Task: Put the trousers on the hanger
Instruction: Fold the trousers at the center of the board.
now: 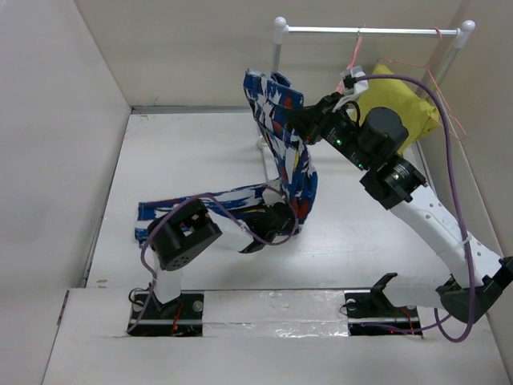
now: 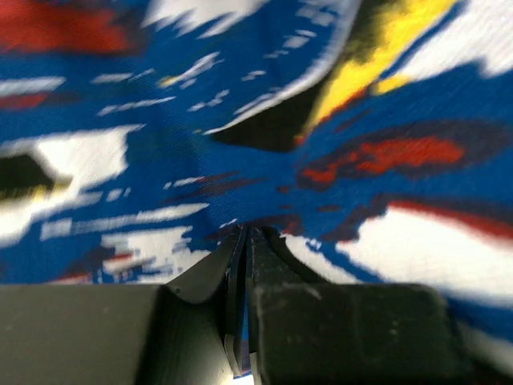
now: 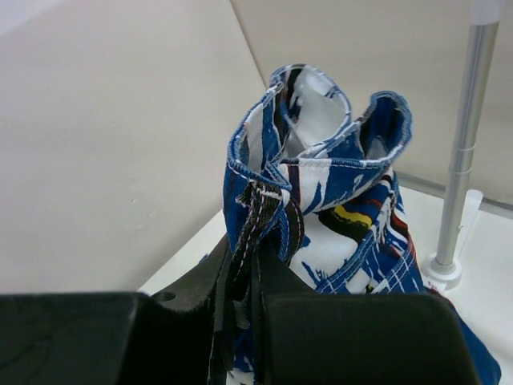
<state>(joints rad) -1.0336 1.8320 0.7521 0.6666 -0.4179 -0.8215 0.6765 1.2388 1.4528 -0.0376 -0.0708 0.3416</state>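
Observation:
The blue patterned trousers [image 1: 290, 152] hang from my right gripper [image 1: 303, 120], which is shut on the waistband edge near a dark belt loop [image 3: 255, 210]. The waist stands up open above the fingers [image 3: 321, 152]. One leg trails left across the table [image 1: 200, 200]. My left gripper [image 1: 279, 222] is shut on a fold of the trousers low down; the cloth fills the left wrist view [image 2: 256, 136]. A thin pink hanger [image 1: 439, 76] hangs on the rail at the right, against the yellow garment. It is apart from the trousers.
A white rack has a rail [image 1: 377, 30] across the back right and a post [image 3: 469, 136] with a foot close behind the trousers. The yellow garment [image 1: 401, 100] hangs from a second pink hook [image 1: 357, 46]. Walls enclose the table on the left, back and right.

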